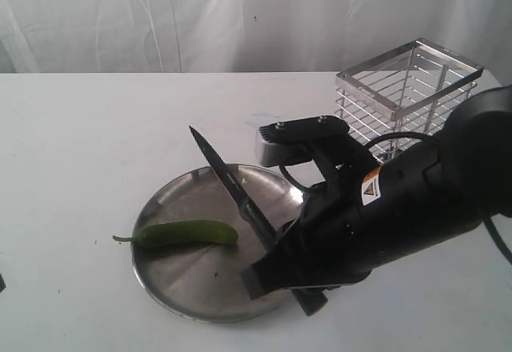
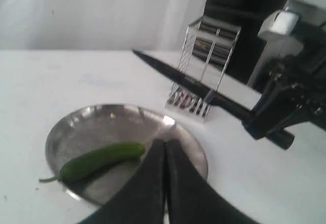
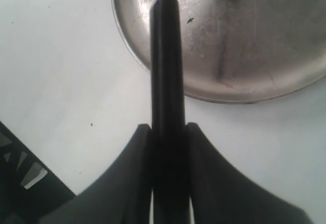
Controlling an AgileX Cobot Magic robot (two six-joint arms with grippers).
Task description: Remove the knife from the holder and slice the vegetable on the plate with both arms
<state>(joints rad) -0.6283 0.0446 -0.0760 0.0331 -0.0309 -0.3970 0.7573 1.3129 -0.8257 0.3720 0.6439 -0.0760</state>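
The green chilli [image 1: 188,233] lies on the left part of the steel plate [image 1: 192,284], its stem hanging over the rim. My right gripper [image 1: 268,244] is shut on the handle of the knife [image 1: 224,176], and the dark blade slants up over the plate, just right of the chilli's blunt end. In the right wrist view the knife [image 3: 167,56] runs out between the fingers toward the plate [image 3: 254,56]. My left gripper [image 2: 165,142] is shut on nothing and hovers off to the left of the plate, pointing toward the chilli [image 2: 99,159]. It does not show in the exterior view.
The wire holder [image 1: 408,96] stands behind the right arm at the back right with nothing showing inside it, and it also shows in the left wrist view as the holder [image 2: 206,66]. White table surface surrounds the plate, with a white curtain behind.
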